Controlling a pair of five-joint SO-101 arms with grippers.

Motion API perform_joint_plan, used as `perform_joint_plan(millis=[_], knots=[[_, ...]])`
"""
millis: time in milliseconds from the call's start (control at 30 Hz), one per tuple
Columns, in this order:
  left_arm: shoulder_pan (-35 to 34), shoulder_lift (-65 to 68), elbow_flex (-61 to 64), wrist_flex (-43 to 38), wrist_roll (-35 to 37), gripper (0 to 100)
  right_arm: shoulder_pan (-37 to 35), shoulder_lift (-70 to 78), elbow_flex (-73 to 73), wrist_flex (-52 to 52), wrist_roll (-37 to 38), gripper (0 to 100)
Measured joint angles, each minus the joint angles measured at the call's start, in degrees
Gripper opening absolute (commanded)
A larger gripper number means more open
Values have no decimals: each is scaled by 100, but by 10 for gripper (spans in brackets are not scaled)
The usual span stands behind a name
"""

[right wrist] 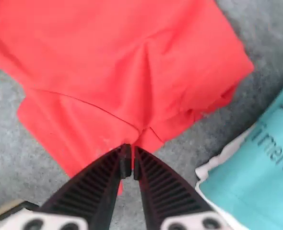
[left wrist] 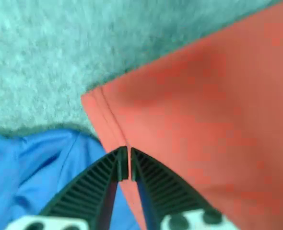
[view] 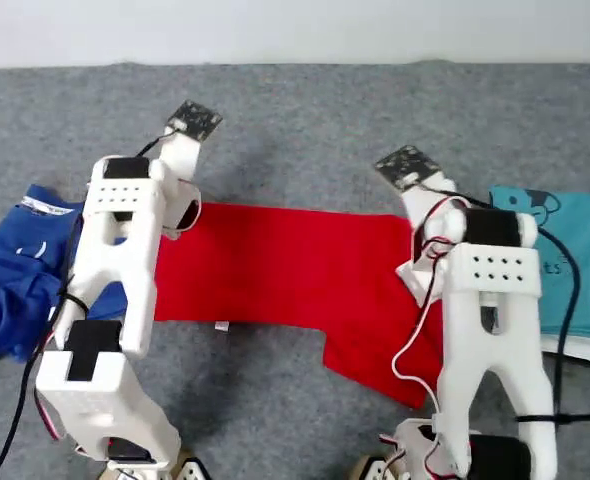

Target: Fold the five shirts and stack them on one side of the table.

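The left gripper (left wrist: 125,165) is shut and empty above the hemmed corner edge of the red shirt (view: 285,265). That corner lies just beside the blue shirt (view: 15,280), which is bunched at the worktop's left edge. The right gripper (right wrist: 128,162) is shut and empty above a creased fold at the red shirt's other end (near the teal shirt (view: 580,260) at the right edge). The red shirt spans mid-worktop. Bare grey worktop (view: 305,120) runs along the far edge.

Table (view: 305,110) seems open beyond red shirt (view: 275,265); blue shirt (view: 15,270), teal shirt (view: 580,250) flank.
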State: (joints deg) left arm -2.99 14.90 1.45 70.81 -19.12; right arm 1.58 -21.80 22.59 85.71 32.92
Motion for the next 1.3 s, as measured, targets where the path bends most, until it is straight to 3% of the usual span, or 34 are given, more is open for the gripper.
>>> perform_joint_plan(millis=[133,467,700,833,1067,1300], knots=[[229,0,-316,132,44,15,229,-9,0,-88,-70,18],[255,105,-413,132,88,15,325,1134,123,-1785,-79,19],[158,941,-484,26,70,15,334,2382,123,-2910,-62,19],[141,1433,-527,26,-202,15,484,3147,-123,-3305,343,19],[149,1873,-809,35,-308,15,967,4492,-1899,-3226,589,19],[149,1881,-844,79,-308,15,791,4712,-3789,-1547,607,18]])
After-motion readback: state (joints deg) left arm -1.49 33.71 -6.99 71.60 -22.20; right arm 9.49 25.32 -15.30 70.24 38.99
